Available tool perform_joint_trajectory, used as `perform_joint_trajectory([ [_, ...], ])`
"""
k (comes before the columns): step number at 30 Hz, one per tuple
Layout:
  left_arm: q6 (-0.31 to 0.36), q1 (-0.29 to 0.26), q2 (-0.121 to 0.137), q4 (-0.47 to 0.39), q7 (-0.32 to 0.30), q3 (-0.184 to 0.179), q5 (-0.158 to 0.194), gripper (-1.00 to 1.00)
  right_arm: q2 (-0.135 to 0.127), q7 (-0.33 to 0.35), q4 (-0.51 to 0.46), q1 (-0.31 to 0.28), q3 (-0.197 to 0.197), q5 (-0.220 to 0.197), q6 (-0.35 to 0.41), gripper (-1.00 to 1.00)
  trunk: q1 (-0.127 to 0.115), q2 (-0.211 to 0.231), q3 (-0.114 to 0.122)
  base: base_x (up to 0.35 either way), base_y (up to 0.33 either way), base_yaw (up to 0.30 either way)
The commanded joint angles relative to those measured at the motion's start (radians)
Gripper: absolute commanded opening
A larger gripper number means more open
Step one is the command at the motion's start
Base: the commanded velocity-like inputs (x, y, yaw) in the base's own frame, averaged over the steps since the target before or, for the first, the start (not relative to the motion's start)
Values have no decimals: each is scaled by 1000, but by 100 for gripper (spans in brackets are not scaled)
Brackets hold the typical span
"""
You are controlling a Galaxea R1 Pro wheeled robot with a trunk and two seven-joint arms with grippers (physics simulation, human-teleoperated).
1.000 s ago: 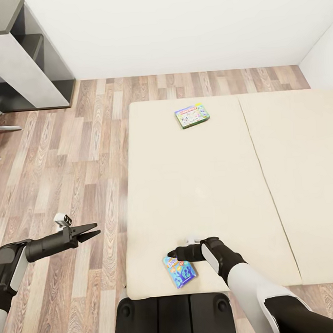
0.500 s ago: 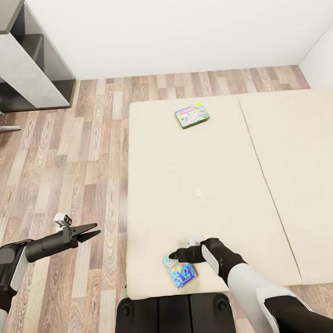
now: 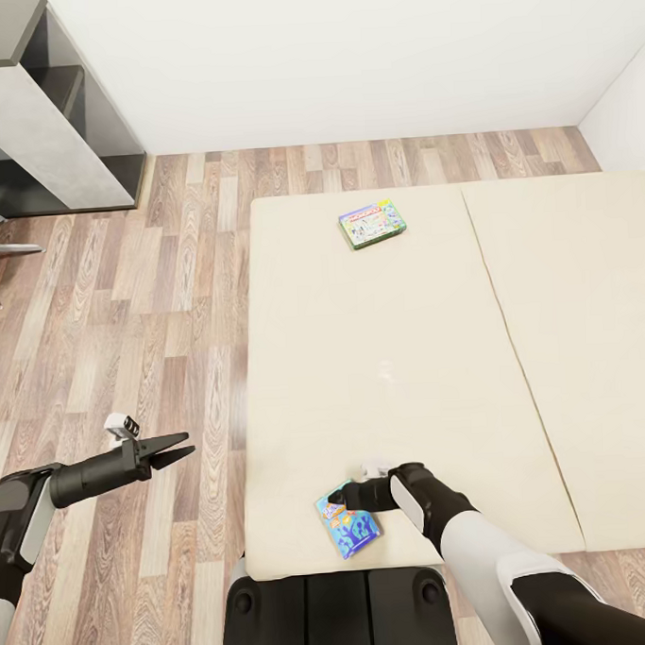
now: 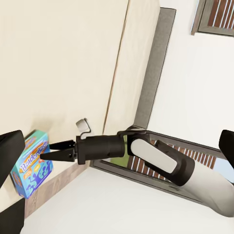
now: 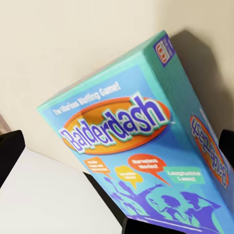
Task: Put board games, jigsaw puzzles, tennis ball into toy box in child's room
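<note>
The blue board game (image 3: 349, 527), titled "Balderdash" (image 5: 131, 141), lies at the near edge of the cream bed (image 3: 381, 357), one edge tipped up. My right gripper (image 3: 349, 496) is at its far end, open, and the box lies between the spread fingers (image 5: 10, 153). The left wrist view shows that gripper (image 4: 46, 152) with its tips against the box (image 4: 30, 163). A green-bordered board game (image 3: 371, 224) lies flat near the bed's far edge. My left gripper (image 3: 182, 448) hangs open over the wood floor, left of the bed, holding nothing.
A grey shelf unit (image 3: 38, 120) stands at the far left by the white wall, with a chair leg (image 3: 2, 249) beside it. Wood floor (image 3: 151, 303) runs left of and beyond the bed. My dark base (image 3: 338, 610) sits against the bed's near edge.
My right gripper has edged slightly right and toward the blue game, and the box's end at the fingers has tipped up a little. The left arm has not moved.
</note>
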Motion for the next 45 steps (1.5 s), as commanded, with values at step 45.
perform_joint_trajectory([
  [45,12,0,3,0,-3,6,1,100,0,-3,14,0,4,-7,17,100,1,-1,-1,0,11,0],
])
